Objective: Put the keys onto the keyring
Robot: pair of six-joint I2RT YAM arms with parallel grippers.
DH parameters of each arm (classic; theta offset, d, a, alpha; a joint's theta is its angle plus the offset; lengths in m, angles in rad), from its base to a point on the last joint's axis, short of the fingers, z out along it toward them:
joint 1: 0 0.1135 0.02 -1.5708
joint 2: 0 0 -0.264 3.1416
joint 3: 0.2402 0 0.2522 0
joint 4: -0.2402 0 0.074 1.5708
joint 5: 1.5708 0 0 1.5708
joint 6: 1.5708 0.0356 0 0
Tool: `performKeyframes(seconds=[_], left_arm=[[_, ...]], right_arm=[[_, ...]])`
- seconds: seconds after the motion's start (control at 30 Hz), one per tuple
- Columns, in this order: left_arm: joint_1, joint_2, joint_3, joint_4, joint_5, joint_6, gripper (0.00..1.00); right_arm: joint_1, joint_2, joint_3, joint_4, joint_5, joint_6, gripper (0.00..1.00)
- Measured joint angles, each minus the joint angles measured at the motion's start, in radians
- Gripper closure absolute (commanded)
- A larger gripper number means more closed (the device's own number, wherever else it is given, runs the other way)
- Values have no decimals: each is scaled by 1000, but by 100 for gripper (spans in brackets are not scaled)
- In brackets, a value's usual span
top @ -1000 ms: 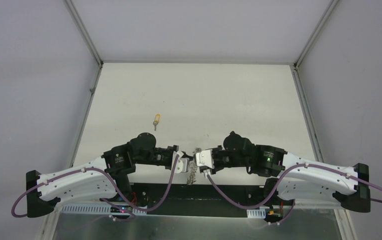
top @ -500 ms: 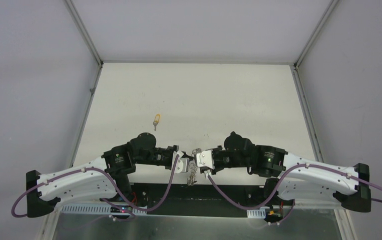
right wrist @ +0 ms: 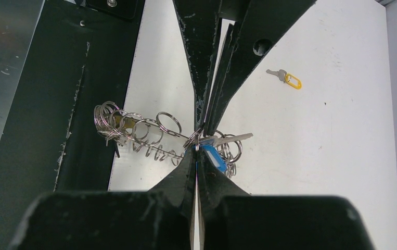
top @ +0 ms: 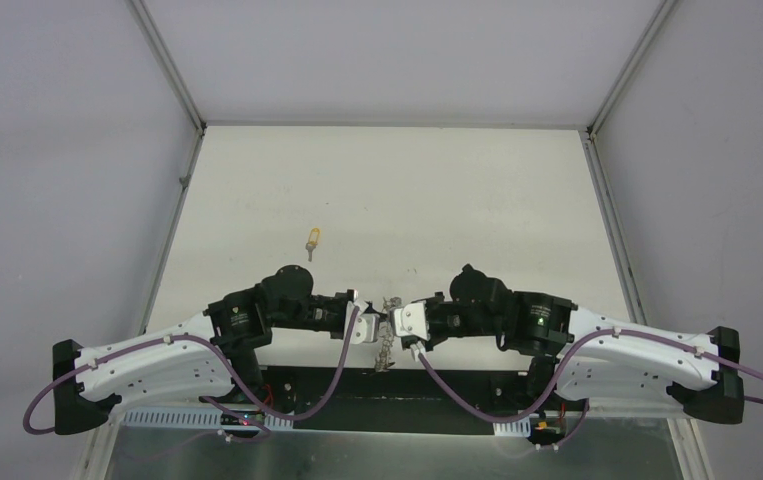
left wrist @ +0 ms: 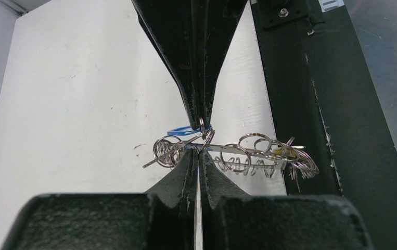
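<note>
— Where's the keyring (left wrist: 248, 155)?
— Up off the table (top: 457, 200), held between the two arms by the near edge, with its coils sagging over the black rail (left wrist: 300, 78).
— Both holding it?
— The left gripper (left wrist: 198, 152) is clenched tight on a coil. The right gripper (right wrist: 195, 152) meets it tip to tip, pinched shut on the blue key (right wrist: 213, 158) there.
— Any other keys?
— A yellow key (top: 312, 240) lies on the table, well apart from them.
</note>
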Motion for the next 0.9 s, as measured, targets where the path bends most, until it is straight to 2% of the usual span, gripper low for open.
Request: performKeyframes(seconds=[0.27, 0.5, 0.9], left_arm=[[0, 0, 0, 0, -3, -26, 100], [0, 0, 0, 11, -4, -32, 100], [0, 5, 0, 18, -5, -50, 100]], right_arm=[[10, -2, 0, -10, 1, 0, 100], [18, -23, 0, -32, 3, -90, 100], [35, -27, 0, -54, 24, -150, 100]])
